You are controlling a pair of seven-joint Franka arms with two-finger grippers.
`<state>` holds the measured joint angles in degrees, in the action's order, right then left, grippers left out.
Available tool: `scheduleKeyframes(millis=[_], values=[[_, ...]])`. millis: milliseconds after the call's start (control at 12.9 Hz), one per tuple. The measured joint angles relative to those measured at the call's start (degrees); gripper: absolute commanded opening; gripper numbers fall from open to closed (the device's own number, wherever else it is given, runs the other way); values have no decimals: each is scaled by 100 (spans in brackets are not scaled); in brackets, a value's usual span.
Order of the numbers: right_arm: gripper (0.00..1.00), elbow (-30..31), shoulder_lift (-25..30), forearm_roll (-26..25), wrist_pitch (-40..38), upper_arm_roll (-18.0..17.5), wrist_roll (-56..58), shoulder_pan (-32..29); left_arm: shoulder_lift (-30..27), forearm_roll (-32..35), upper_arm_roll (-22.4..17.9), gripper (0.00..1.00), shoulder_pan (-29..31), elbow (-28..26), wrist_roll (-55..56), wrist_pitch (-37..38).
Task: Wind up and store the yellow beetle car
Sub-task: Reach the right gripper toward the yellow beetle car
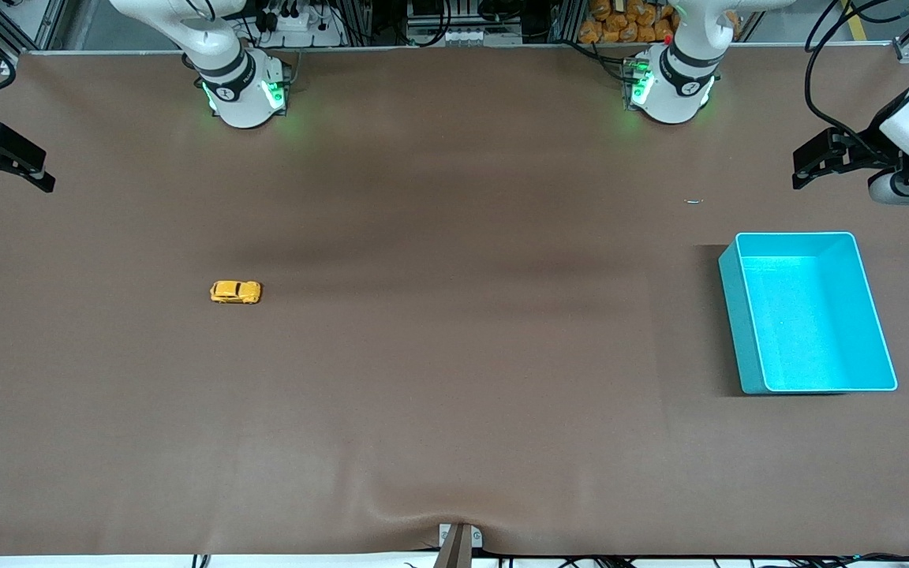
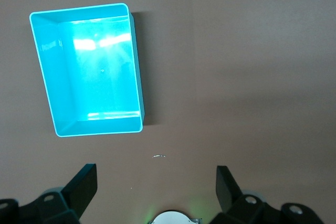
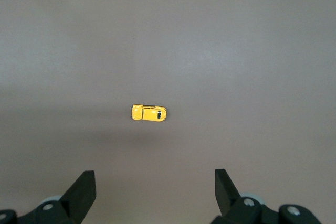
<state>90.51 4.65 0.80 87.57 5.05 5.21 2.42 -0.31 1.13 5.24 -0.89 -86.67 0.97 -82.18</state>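
The yellow beetle car stands on its wheels on the brown table toward the right arm's end, and the right wrist view shows the car alone on bare cloth. High over the table's edge at that end, my right gripper is open and empty, its open gap well short of the car. At the left arm's end my left gripper hangs open and empty above the table, farther from the front camera than the turquoise bin. The left wrist view shows the empty bin and the left gripper's open gap.
A tiny pale scrap lies on the cloth between the left arm's base and the bin. The right arm's base stands at the table's back edge. A bracket stands uncovered at the front edge.
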Motion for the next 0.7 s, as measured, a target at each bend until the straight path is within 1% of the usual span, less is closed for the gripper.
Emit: scheduleKeyframes(millis=[388,544,699], values=[[100,49,-57,2,-42,-36,0,8,3,0,-66,100,21,-2,-48,3],[100,276,-125,3,41,-72,12,9,6,0,-69,100,20,-3,-53,3],[100,693,-187,2,332,-144,206,14,9,0,-70,100,21,-3,-53,3]])
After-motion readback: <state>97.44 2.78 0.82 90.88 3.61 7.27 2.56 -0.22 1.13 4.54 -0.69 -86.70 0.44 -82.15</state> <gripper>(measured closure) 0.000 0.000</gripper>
